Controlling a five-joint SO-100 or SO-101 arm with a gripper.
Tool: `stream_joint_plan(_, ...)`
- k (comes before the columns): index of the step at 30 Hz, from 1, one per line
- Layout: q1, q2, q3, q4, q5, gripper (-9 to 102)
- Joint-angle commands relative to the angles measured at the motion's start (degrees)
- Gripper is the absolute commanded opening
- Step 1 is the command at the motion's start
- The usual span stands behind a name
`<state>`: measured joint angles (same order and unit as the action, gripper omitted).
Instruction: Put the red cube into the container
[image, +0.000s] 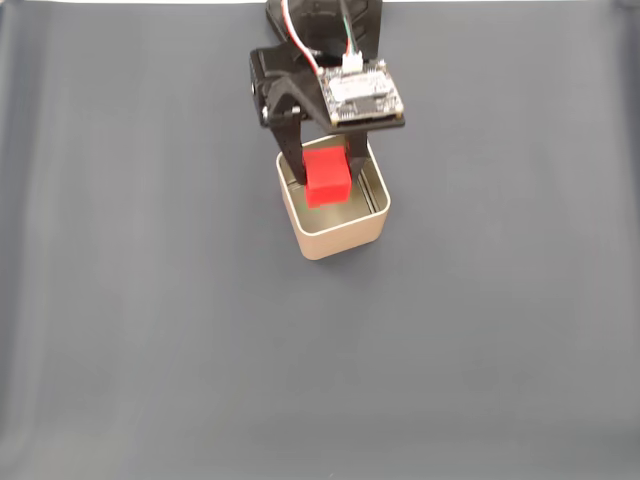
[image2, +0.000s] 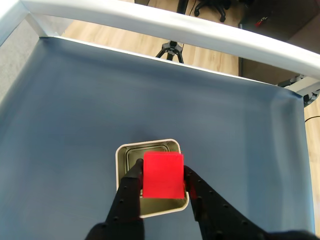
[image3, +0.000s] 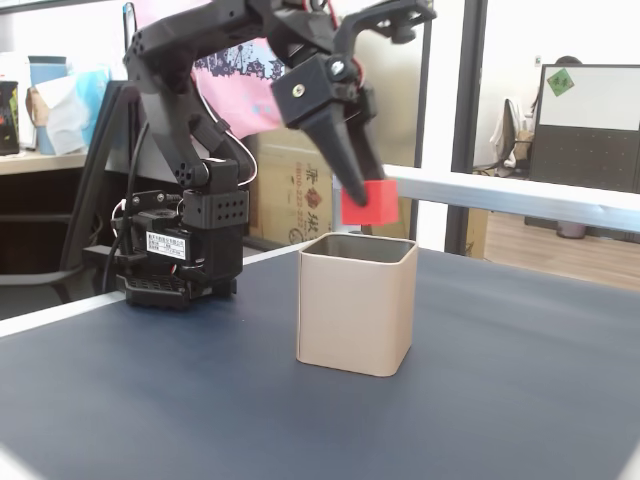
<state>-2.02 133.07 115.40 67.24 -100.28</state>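
Cube (image2: 163, 175), bright red, sits clamped between the two black fingers (image2: 131, 192) of the gripper (image2: 162, 181); in the wrist view one finger presses its 9 o'clock face and the other its 3 o'clock face, so the jaws are closed on it. In a fixed view from above, the cube (image: 326, 175) hangs below the gripper (image: 324, 165), with the fingers coming down from 12 o'clock onto its top edge. In a fixed view from the side, the cube (image3: 369, 203) is held in the air at the tip of the gripper (image3: 362, 200), its lower face clear of the rim and not touching it.

Directly beneath is the tin (image3: 356, 315), pale gold, square with rounded corners, standing upright on the dark blue mat (image: 140, 300). In the wrist view the tin (image2: 121, 159) shows its open mouth, with the cube covering the 4 o'clock part of the opening and the shiny inner floor visible toward 11 o'clock. From above, the tin (image: 335, 238) lies at 6 o'clock from the arm, and the cube overlaps the middle of its opening.

A small circuit board (image: 364, 93) with red and white wires rides on the wrist, at 1 o'clock from the cube. Seen from the side, the arm's base (image3: 182, 250) stands on the mat at 9 o'clock from the tin, well apart from it.
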Motion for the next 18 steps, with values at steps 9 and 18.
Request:
stream_joint_plan(9, -0.97, 6.86, 4.48, -0.09, 1.05, 0)
stream_joint_plan(18, -0.62, 7.38, 5.27, 0.18, 2.37, 0)
